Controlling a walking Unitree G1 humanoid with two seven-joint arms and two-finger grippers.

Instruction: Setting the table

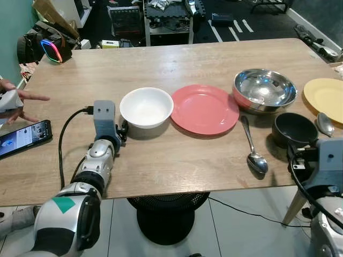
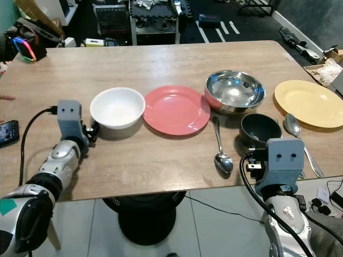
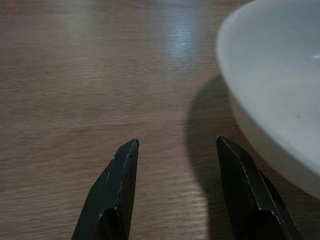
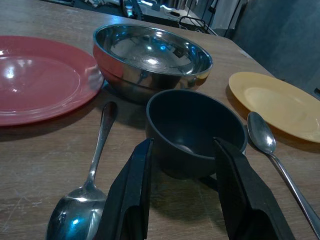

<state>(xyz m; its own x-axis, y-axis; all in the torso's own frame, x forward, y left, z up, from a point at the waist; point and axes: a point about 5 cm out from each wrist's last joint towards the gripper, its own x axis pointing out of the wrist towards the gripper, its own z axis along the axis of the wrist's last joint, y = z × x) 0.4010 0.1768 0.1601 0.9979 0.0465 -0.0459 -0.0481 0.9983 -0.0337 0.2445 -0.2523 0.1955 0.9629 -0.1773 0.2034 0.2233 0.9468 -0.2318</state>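
wooden table (image 1: 161,160) laid in a row: steel bowl (image 1: 264,89), pink plate (image 1: 204,108), white bowl (image 1: 146,106), black bowl (image 1: 294,128), spoon (image 1: 253,150). left gripper (image 3: 175,165) parted, empty, beside white bowl. right gripper (image 4: 182,175) spread, empty, lined up on black bowl, seemingly for grasping.

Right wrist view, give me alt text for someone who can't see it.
The open right gripper points at a small black bowl on a wooden table. A steel bowl sits behind it, with a red plate and spoon to one side, a yellow plate and second spoon to the other.
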